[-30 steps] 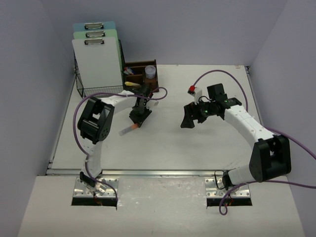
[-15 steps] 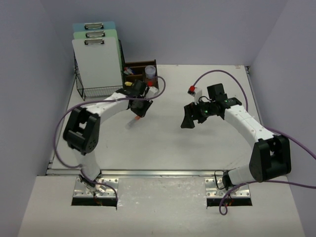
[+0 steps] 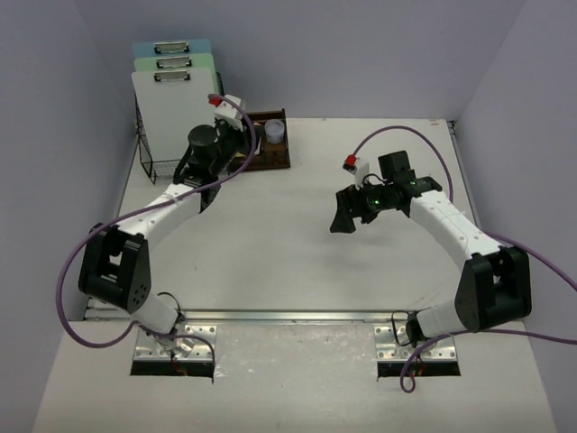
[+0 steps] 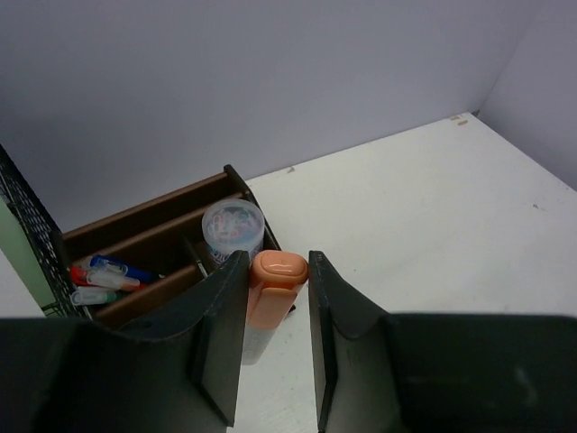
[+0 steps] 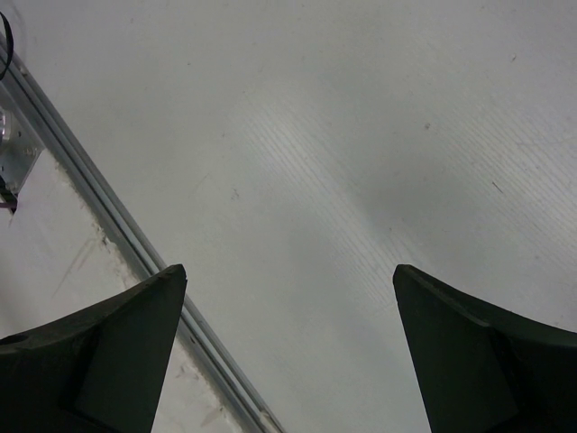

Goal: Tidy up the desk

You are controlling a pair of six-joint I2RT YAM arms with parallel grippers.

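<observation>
The white desk [image 3: 297, 262] carries a dark-brown organiser tray [image 3: 278, 161] at the back left. My left gripper [image 3: 236, 144] hovers at that tray and is shut on an orange-capped marker [image 4: 275, 290]. In the left wrist view the gripper [image 4: 278, 262] holds the marker cap-up, just right of a clear jar of clips [image 4: 233, 230] in the tray [image 4: 144, 225]. The marker is partly hidden in the top view. My right gripper [image 3: 343, 216] is open and empty above the desk's right middle; its wrist view [image 5: 288, 271] shows mostly bare desk [image 5: 361, 135].
A black wire-mesh rack [image 3: 153, 162] with three clipboards [image 3: 176, 108] stands left of the tray. Coloured pens [image 4: 108, 271] lie in the tray's left compartment. A metal rail [image 3: 288, 316] runs along the near edge and also shows in the right wrist view [image 5: 117, 234]. Lavender walls close in the back and sides.
My left arm has carried the orange marker from the desk's left middle back and up to the organiser tray. The right arm has not moved.
</observation>
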